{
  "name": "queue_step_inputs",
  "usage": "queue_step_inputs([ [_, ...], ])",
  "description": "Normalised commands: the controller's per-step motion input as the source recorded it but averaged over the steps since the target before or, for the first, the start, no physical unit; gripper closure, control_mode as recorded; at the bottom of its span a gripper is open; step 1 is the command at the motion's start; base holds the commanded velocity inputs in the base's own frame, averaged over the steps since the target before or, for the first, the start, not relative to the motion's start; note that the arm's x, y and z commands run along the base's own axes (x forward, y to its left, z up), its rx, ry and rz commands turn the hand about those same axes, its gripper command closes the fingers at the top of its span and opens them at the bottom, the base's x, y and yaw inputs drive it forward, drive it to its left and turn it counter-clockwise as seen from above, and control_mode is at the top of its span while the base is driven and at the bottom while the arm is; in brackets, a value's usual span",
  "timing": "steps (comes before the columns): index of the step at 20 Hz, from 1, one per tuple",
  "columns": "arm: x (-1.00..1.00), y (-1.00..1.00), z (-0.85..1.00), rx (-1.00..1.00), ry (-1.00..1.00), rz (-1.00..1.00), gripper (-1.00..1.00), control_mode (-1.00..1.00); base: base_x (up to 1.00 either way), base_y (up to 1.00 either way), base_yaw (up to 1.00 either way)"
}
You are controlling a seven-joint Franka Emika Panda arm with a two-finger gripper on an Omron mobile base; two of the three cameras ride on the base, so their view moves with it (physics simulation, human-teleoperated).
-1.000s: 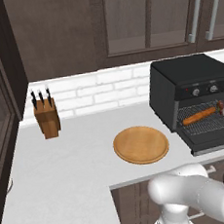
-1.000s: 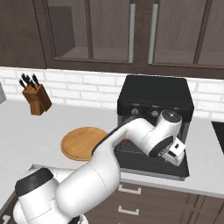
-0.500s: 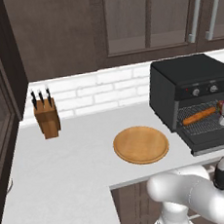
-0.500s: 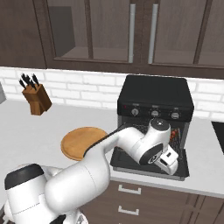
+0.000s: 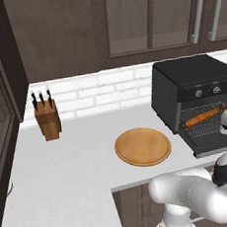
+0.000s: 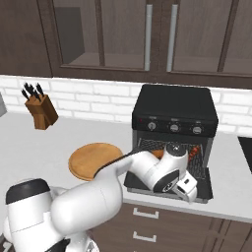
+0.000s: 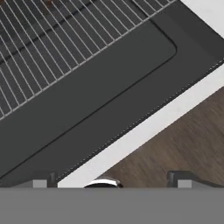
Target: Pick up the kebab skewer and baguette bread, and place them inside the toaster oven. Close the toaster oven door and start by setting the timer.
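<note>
On the pale grey worktop (image 5: 76,164), the round tan wooden plate (image 5: 142,146) left of the boxy black toaster oven (image 5: 194,84) lies bare. The orange-brown baguette bread (image 5: 202,117) and dark red kebab skewer (image 6: 195,150) rest on the oven's wire rack. The end effector (image 6: 189,188), fingers spread and holding nothing, has dropped from the oven mouth to the front edge of the lowered dark glass-paned toaster oven door (image 7: 100,94); loading looks finished, so closing comes next.

Even, soft rendered light, bright white desk (image 5: 67,175), dim dark cabinets (image 6: 147,34), faint shadows, no glare, hand view slightly blurred
</note>
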Motion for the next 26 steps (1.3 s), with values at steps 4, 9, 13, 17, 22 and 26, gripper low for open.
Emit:
queue_step_inputs([
  [4, 0.03, 0.07, -0.33, -0.07, 0.00, 0.00, -1.00, -1.00, 0.00, 0.00, 0.00],
  [9, 0.14, 0.06, -0.12, -0.09, 0.00, 0.00, -1.00, -1.00, 0.00, 0.00, 0.00],
  [13, 0.16, 0.01, -0.02, -0.07, 0.00, 0.00, -1.00, -1.00, 0.00, 0.00, 0.00],
  [17, 0.20, 0.00, -0.08, -0.08, 0.00, 0.00, -1.00, -1.00, 0.00, 0.00, 0.00],
  [22, 0.09, 0.00, -0.18, -0.06, 0.00, 0.00, -1.00, -1.00, 0.00, 0.00, 0.00],
  [26, 0.18, 0.00, -0.09, -0.03, 0.00, 0.00, -1.00, -1.00, 0.00, 0.00, 0.00],
])
